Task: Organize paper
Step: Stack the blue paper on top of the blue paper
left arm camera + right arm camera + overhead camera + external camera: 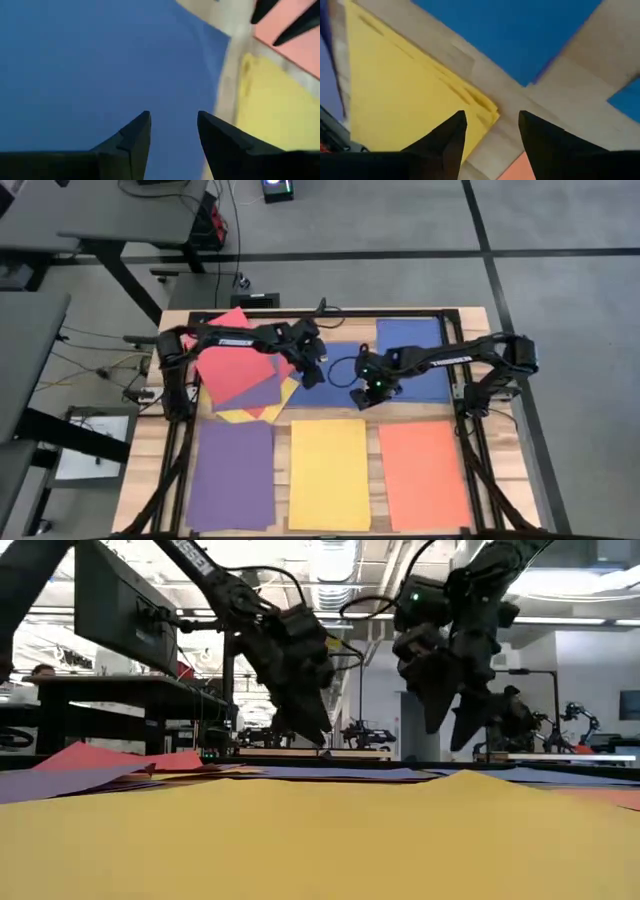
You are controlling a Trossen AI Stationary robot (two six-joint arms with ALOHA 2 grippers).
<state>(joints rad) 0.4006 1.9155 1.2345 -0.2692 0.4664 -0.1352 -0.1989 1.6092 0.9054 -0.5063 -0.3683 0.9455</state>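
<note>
Sorting in progress: purple stack (231,474), yellow stack (329,472) and orange stack (423,473) lie squared along the counter (143,470) front; mixed pile (243,378) sits behind the purple stack.

Left gripper (318,368) hovers over blue sheet (330,385) beside that pile, jaws parted, empty. Right gripper (360,397) hovers nearby, jaws parted, empty.

Next, likely: pinch the blue sheet's edge.

Purple sheet (231,474), yellow sheet (329,472), orange sheet (423,472), blue sheets (410,358); red/purple/yellow pile (240,373)

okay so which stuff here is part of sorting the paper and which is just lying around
Part of the job:
messy mixed pile
purple stack
yellow stack
orange stack
blue sheets

Just lying about:
white printed sheet on the floor
black desks beyond the table
</note>
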